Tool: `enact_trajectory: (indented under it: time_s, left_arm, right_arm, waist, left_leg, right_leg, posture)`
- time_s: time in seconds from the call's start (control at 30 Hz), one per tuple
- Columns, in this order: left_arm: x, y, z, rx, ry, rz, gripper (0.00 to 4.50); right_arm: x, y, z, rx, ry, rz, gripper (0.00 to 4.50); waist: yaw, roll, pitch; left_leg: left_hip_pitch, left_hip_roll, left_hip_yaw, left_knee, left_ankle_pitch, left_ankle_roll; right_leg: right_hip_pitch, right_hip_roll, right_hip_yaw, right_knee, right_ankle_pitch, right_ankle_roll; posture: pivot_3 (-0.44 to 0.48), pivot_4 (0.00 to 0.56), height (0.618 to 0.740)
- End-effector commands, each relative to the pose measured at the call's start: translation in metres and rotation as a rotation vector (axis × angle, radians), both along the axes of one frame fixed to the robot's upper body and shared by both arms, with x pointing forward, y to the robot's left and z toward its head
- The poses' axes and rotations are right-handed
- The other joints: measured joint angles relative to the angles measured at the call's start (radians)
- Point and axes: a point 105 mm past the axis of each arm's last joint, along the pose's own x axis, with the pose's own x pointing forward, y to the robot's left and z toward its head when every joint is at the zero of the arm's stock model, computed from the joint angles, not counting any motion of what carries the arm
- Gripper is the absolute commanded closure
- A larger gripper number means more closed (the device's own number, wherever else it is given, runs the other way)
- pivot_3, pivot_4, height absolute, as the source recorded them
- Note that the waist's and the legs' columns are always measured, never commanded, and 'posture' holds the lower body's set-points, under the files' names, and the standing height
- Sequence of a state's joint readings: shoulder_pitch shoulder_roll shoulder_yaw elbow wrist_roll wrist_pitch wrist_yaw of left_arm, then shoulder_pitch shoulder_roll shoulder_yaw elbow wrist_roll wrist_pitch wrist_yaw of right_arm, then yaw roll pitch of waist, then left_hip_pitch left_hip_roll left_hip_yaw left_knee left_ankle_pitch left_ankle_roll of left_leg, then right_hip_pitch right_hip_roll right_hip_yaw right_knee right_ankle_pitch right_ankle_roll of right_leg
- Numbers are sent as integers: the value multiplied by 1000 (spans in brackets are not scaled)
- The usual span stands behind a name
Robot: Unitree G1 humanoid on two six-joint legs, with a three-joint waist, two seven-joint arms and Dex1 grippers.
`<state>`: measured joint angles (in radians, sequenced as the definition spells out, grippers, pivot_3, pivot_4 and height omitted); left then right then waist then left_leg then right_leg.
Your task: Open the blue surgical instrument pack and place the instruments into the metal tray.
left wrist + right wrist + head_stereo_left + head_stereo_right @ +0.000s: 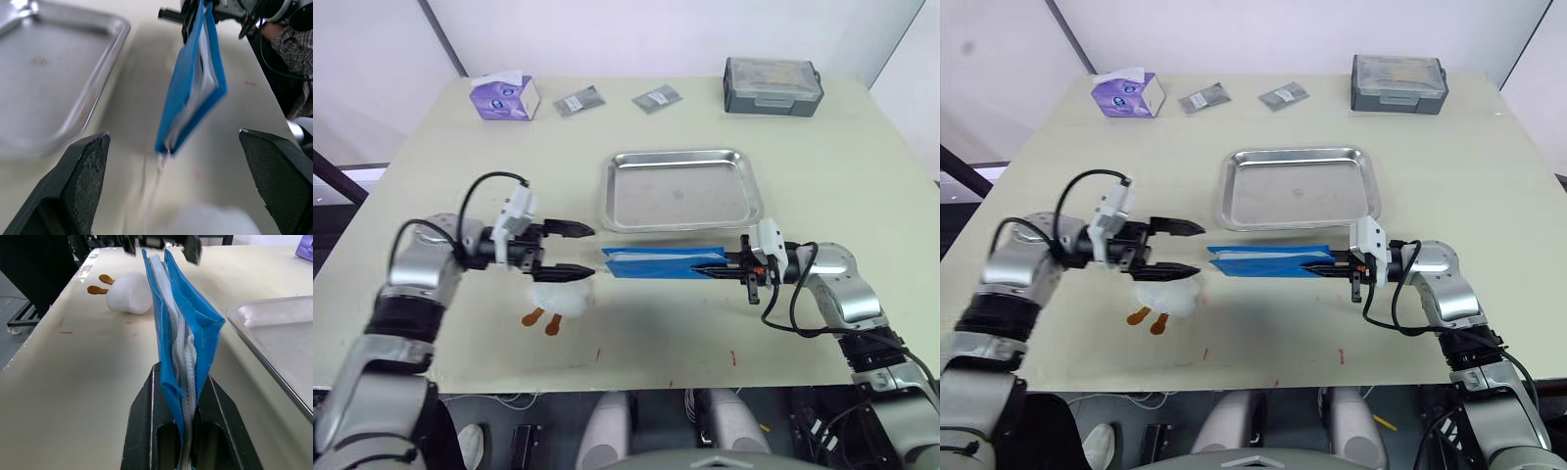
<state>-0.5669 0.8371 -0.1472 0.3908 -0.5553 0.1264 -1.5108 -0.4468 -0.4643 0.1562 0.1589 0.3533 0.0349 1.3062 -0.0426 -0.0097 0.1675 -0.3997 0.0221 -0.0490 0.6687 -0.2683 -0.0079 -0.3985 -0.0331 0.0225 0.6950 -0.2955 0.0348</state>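
- Blue surgical instrument pack (658, 262): held edge-up just above the table (431, 176), on the near side of the metal tray (679, 189) and roughly parallel to its near rim; apart from the tray.
- Handling, judged from the wrist views: thin, soft and pliable, layered blue outer film around pale inner plies (182, 352); probably light, though weighted unevenly if the instruments lie inside; none visible. Film likely slippery, so a grip on the sealed border preferable to the middle panel.
- Suggested hold for opening: one blue flap at the free end (168, 142), pulled away from the opposite layer; a loose pale strip hangs at that corner.
- Right gripper (732, 267): clamped on the pack's right end, fingers flat against both faces; forearm reaching in low from the right edge of the table, wrist level.
- Left gripper (570, 250): spread wide, holding nothing, fingertips pointing at the pack's free end and just short of it; elbow bent, forearm horizontal over the table's left part.
- White soft toy with orange feet (562, 298): on the table just under the left gripper, a possible obstruction.
- Metal tray: empty.
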Motion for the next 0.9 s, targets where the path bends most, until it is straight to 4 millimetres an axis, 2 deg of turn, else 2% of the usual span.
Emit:
enact_trajectory:
  time_s: [0.03, 0.17, 0.47, 0.6, 0.9]
  left_arm:
    - [11, -2, 15, -24, -122, 33, 48]
    - [15, -6, 15, -37, -142, 24, 48]
    - [4, 7, 23, -63, -68, -29, 48]
    - [7, 9, 27, -91, -87, -11, 48]
    - [13, -7, 8, -49, -87, -30, 48]
  right_arm:
    - [0, 0, 13, 32, -48, 13, 4500]
    - [0, -1, 14, 31, -47, 13, 4500]
    - [0, -3, 12, 29, -42, 0, 4500]
    - [0, -2, 11, 29, -39, 0, 4500]
    - [-1, -1, 12, 32, -40, 5, 4500]
  waist:
    - [1, 0, 0]
    - [1, 0, 0]
    - [0, 0, 0]
    - [1, 0, 0]
    - [1, 0, 0]
  left_leg:
    - [0, 0, 0, 0, 0, 0]
    - [0, 0, 0, 0, 0, 0]
    - [0, 0, 0, 0, 0, 0]
    - [0, 0, -1, 0, 0, 0]
    - [0, 0, 0, 0, 0, 0]
  right_leg:
    - [0, 0, 0, 0, 0, 0]
    - [0, 0, 0, 0, 0, 0]
    - [0, 0, 0, 0, 0, 0]
    - [0, 0, 0, 0, 0, 0]
    - [0, 0, 0, 0, 0, 0]
  posture:
    - [0, 150, 734]
    - [0, 150, 734]
    - [0, 150, 734]
    - [0, 150, 734]
    - [0, 150, 734]
